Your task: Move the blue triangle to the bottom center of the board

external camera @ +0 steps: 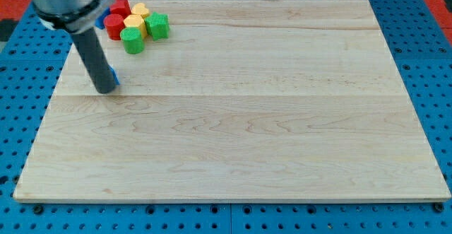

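The blue triangle lies at the board's left side, mostly hidden behind my rod; only a small blue sliver shows on the rod's right. My tip rests on the board, touching or just in front of that blue block. A cluster of blocks sits near the board's top left: a red block, a red cylinder, a yellow block, another yellow block, a green star and a green cylinder. A second blue block peeks out behind the rod.
The wooden board lies on a blue pegboard table. The arm's grey body hangs over the board's top left corner.
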Motion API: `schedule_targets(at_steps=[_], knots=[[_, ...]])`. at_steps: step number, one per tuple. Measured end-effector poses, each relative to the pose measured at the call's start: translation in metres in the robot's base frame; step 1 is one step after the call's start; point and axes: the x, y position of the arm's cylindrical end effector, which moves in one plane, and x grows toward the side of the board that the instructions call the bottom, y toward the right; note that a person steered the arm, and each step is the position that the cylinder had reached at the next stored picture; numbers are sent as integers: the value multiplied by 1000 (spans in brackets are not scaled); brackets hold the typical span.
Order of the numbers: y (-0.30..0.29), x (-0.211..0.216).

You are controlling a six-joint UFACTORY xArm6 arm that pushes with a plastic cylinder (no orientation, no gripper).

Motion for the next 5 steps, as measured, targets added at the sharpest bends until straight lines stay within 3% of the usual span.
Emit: schedule_targets(at_steps=[2, 3, 5], knots=[[-90, -46], [-16, -47], [88, -1]])
